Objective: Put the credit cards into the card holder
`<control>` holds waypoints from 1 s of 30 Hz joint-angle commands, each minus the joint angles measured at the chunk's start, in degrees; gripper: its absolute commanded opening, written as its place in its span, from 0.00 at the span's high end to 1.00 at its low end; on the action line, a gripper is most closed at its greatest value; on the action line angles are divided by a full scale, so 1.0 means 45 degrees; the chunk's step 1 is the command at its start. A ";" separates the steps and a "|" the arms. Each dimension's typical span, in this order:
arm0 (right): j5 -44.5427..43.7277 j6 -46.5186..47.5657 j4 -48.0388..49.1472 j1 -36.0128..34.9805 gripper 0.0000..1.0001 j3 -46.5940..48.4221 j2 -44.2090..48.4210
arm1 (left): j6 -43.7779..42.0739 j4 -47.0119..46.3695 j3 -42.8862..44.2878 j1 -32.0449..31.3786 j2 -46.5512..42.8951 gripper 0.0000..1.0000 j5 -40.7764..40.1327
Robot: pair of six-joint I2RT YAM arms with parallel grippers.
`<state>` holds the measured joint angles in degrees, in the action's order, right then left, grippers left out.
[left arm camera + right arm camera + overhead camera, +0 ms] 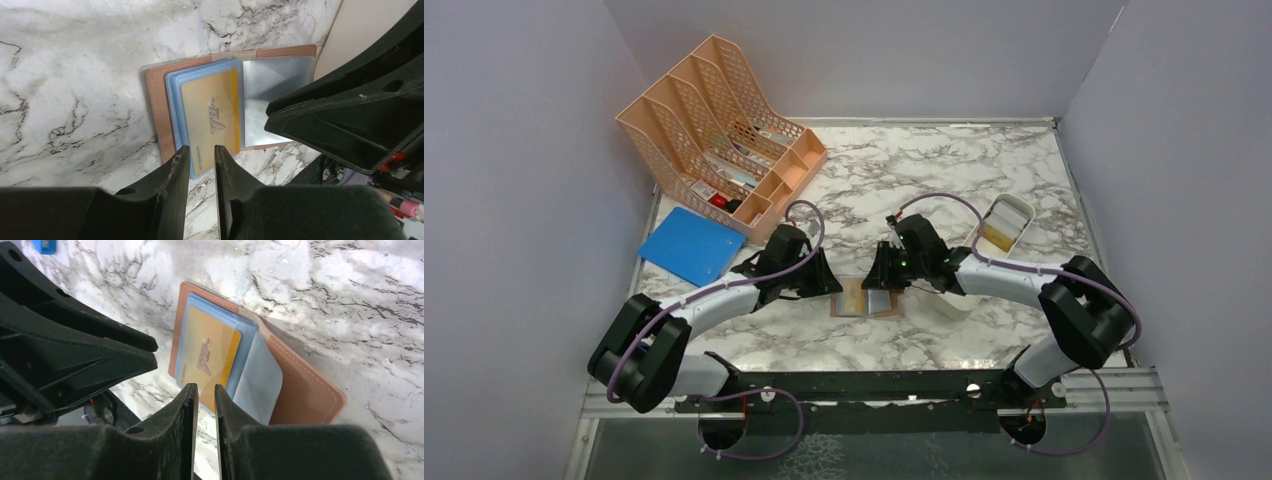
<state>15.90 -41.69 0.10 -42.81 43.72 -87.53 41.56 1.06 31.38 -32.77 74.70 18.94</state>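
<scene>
The pinkish-tan card holder [867, 298] lies open on the marble table between my two grippers. A gold card [210, 110] marked VIP sits in the light blue slots of one half. A shiny grey-blue sleeve flap [272, 85] covers the other half. My left gripper [202, 152] hovers near the card, jaws nearly together, holding nothing. My right gripper [204, 390] hovers over the same card [207, 355] from the opposite side of the holder [305, 390], jaws also nearly together and empty. No whitish-grey card shows clearly.
A white oblong tray [1006, 222] with something yellowish in it stands at the right rear. A peach mesh file organiser [724, 130] stands at the back left, and a blue flat folder [692, 245] lies in front of it. The two grippers [829, 283] [879, 275] are close together over the holder.
</scene>
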 commanded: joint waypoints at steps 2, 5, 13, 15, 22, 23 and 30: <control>-0.0493 0.0410 -0.0108 -0.0068 0.78 0.0229 -0.0803 | 0.0074 -0.0587 0.0116 -0.0083 0.0479 0.74 0.0324; -0.0584 0.0422 0.0018 -0.0077 0.79 -0.0043 -0.1052 | -0.0044 -0.0669 0.0062 -0.0090 0.0764 0.78 0.0218; -0.0682 0.0340 0.0375 -0.0077 0.81 -0.0620 -0.1398 | -0.0131 -0.0926 0.0051 -0.0087 0.1104 0.81 0.0265; -0.0682 0.0306 0.0470 -0.0077 0.82 -0.0765 -0.1445 | -0.0185 -0.0883 0.0072 -0.0092 0.1109 0.81 0.0201; -0.0584 0.0173 0.0791 -0.0077 0.83 -0.1013 -0.1528 | -0.0271 -0.0860 0.0045 -0.0081 0.1231 0.81 0.0142; -0.0584 0.0167 0.0815 -0.0077 0.83 -0.1041 -0.1544 | -0.0271 -0.0843 0.0033 -0.0080 0.1228 0.81 0.0090; -0.0565 0.0108 0.0969 -0.0077 0.84 -0.1278 -0.1504 | -0.0383 -0.0516 0.0046 -0.0092 0.1225 0.82 -0.0313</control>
<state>14.79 -41.17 4.89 -42.78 39.90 -92.90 40.93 -1.15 31.38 -32.77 79.83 18.87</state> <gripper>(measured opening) 0.158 0.188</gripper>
